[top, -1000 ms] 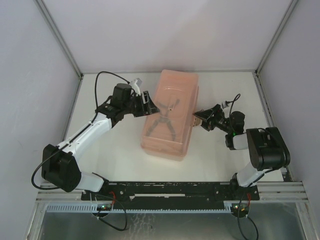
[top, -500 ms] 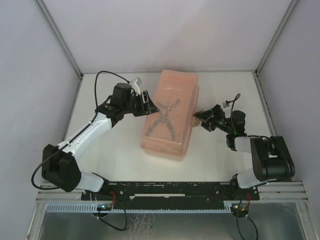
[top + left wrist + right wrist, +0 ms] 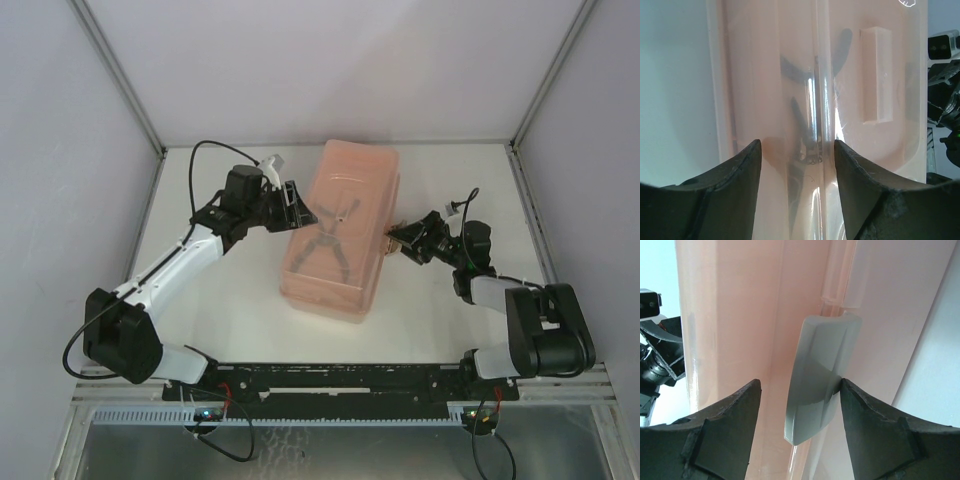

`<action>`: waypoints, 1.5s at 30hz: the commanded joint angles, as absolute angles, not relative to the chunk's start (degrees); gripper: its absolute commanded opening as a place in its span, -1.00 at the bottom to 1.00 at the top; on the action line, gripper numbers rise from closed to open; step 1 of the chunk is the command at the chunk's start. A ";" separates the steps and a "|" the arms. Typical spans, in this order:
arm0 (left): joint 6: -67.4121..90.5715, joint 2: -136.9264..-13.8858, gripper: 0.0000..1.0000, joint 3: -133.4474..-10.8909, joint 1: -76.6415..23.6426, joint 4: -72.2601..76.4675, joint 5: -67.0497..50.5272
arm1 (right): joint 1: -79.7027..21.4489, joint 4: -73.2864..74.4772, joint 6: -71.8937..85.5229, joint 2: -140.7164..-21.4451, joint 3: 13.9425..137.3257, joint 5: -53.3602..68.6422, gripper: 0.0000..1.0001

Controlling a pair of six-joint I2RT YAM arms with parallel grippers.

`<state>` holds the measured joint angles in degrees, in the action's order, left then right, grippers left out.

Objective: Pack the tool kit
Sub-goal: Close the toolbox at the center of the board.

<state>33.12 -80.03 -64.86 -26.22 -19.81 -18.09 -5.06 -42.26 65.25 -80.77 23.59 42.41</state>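
Filling the overhead view, the white table (image 3: 240, 310) sits inside pale enclosure walls (image 3: 330, 70). The salmon-pink toolbox (image 3: 340, 235) lies near the table's middle with its lid shut.

The left arm (image 3: 180, 265) reaches in from the left and the right arm (image 3: 530, 320) from the right. The left gripper (image 3: 292, 208) is at the box's left long side. The right gripper (image 3: 392, 240) is at its right side. Only this view shows the whole box and both arms.

From the left wrist, the fingers (image 3: 740, 185) stand apart, open, with the box's translucent lid and a clear ridge filling the gap. Whether they touch the box is not clear. This view also shows a rectangular recess (image 3: 876, 75) moulded in the lid, and the other gripper past the box's far edge.

From the right wrist, the fingers (image 3: 735, 425) are also spread. A grey latch (image 3: 822, 375) on the box wall lies between them. One finger is at the latch's edge and the other is apart from it, so nothing is clamped. From above, the gripper partly blocks sight of the latch.

A dark tool shows through the lid, its crossed shape like an open pair of pliers.
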 commanded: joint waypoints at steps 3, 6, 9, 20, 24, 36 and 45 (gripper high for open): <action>32.02 -82.22 0.20 -66.89 -28.88 -23.28 -21.16 | -7.93 -41.96 62.58 -73.80 26.24 45.91 0.25; 31.99 -82.30 0.20 -67.10 -29.26 -23.42 -21.01 | -8.10 -37.04 60.00 -72.29 27.11 44.62 0.22; 31.90 -82.59 0.19 -67.32 -29.48 -23.52 -21.18 | -8.32 -37.00 59.87 -71.94 27.24 44.72 0.17; 31.82 -83.04 0.16 -67.86 -29.90 -23.75 -21.27 | -9.79 -39.60 60.47 -71.05 27.56 45.55 0.15; 31.73 -82.97 0.15 -68.02 -30.06 -23.90 -21.19 | -9.84 -37.11 59.54 -69.47 27.92 44.75 0.09; 31.73 -83.44 0.12 -68.52 -30.46 -23.98 -21.45 | -10.56 -33.20 57.38 -68.47 28.84 43.83 0.01; 31.20 -83.30 0.11 -68.35 -30.44 -24.69 -21.03 | -10.46 -29.91 57.09 -70.63 28.88 40.80 -0.07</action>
<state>31.18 -80.97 -67.00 -27.35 -21.76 -16.43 -7.40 -26.24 56.21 -69.97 25.36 37.47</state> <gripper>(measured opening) 0.567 0.476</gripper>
